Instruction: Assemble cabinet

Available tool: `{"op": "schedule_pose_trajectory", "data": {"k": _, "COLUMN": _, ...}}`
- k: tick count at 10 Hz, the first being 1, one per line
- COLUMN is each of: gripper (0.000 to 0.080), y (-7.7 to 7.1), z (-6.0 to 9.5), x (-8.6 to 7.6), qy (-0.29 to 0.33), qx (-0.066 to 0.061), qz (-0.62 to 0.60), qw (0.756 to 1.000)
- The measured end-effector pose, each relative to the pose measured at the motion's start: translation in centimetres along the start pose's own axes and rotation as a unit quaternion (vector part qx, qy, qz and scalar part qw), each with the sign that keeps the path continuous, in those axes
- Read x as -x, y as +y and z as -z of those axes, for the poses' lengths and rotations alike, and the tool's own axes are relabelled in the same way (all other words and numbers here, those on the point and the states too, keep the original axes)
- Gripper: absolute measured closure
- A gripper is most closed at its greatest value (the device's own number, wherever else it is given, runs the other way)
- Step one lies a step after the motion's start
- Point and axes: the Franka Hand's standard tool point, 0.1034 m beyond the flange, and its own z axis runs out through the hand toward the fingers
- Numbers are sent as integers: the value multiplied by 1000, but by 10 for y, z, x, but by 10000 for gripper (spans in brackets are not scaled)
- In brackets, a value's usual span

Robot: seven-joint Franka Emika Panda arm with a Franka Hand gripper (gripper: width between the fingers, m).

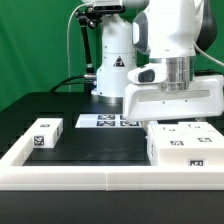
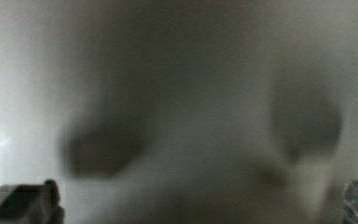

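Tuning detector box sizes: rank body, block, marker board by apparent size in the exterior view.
1. body, clearly largest.
2-3. block and marker board look alike. The block sits nearer the camera and the board is partly hidden, so unranked.

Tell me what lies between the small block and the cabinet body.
Exterior view: only bare black table between block and body; the marker board lies just behind that stretch.

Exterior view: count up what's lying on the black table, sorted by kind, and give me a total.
Small white tagged block: 1
Large white cabinet body: 1 (may be several stacked pieces; cannot tell)
Marker board: 1
Low white border frame: 1
Total: 4
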Motion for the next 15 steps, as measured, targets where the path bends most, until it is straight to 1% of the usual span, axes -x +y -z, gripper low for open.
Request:
{"op": "schedule_pose_trajectory", "data": {"k": 1, "gripper": 3, "y": 7, "z": -1, "x": -2, "qy": 1, "qx": 2, "qz": 7, "qw": 1000}}
{"op": "schedule_pose_trajectory", "data": {"k": 6, "gripper": 3, "y": 5, "z": -2, "x": -2, "qy": 0, "qx": 2, "qz": 9, "qw": 1000}}
{"op": "schedule_pose_trajectory", "data": {"k": 10, "gripper": 3, "y": 2, "z": -2, "x": -14, "qy": 8, "qx": 0, "qz": 5, "qw": 1000}}
{"op": "schedule_pose_trajectory", "data": {"k": 15, "gripper": 3, "y": 2, "z": -3, "x": -15, "qy": 9, "qx": 0, "qz": 9, "qw": 1000}}
